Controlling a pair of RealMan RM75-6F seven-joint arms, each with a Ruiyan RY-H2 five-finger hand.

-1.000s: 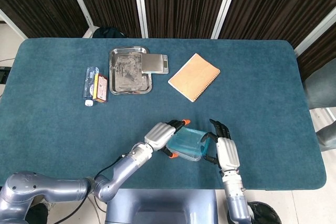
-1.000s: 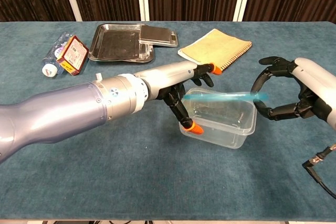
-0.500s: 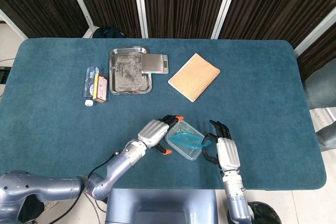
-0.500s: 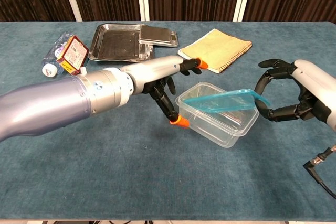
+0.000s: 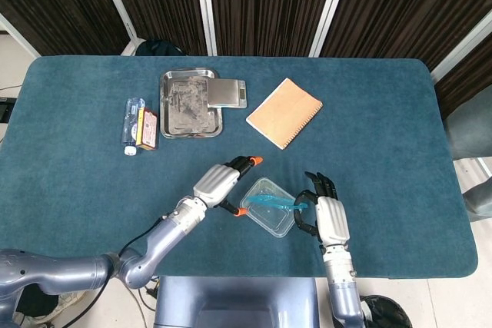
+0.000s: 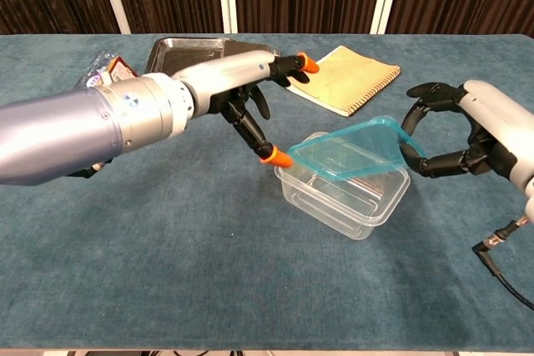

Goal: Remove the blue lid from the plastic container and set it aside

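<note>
The clear plastic container (image 6: 346, 202) (image 5: 265, 213) stands on the blue tablecloth near the front edge. The blue lid (image 6: 355, 147) (image 5: 270, 202) is tilted over it, high on the right and low on the left, where its corner sits by the container's rim. My right hand (image 6: 471, 135) (image 5: 324, 217) holds the lid's raised right end between thumb and fingers. Left of the container, my left hand (image 6: 250, 93) (image 5: 219, 184) has its fingers spread, and one orange fingertip (image 6: 274, 156) sits at the lid's low corner. It grips nothing.
A tan spiral notebook (image 6: 346, 78) (image 5: 284, 112) lies behind the container. At the back left are a metal tray (image 5: 188, 104), a small grey scale (image 5: 227, 94), a water bottle (image 5: 131, 124) and a red box (image 5: 147, 128). A cable (image 6: 501, 264) trails at the right.
The lid's right end has risen off the container in my right hand. My left hand has moved a little upward and toward the back of the table.
</note>
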